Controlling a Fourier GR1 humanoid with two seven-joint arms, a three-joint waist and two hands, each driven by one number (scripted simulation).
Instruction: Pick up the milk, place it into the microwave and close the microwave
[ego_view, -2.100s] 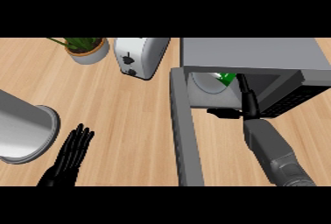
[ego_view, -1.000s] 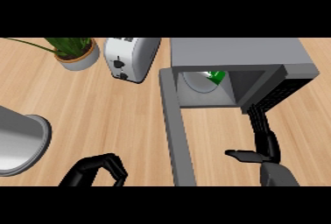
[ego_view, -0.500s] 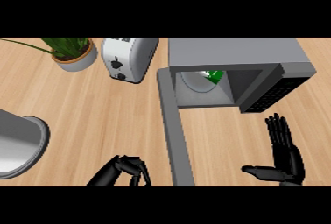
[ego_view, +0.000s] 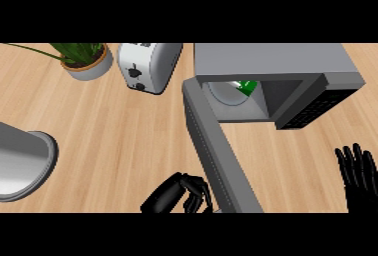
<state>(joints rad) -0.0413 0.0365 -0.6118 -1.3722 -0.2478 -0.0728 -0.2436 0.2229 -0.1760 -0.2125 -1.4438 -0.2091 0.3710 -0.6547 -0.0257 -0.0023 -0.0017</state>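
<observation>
Head view, milk (ego_view: 248, 87) half hidden inside microwave (ego_view: 273, 65), left hand (ego_view: 177, 195) curled empty, right hand (ego_view: 360, 175) flat, cropped.

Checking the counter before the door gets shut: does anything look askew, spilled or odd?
Nothing looks spilled or damaged. The microwave door stands wide open, with the milk already inside. The left hand is curled beside the door; the right hand rests open at the right edge.

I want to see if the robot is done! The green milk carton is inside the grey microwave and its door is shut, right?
Not quite. The green milk carton is inside the grey microwave, but its door stands wide open, as the head view shows.
</observation>
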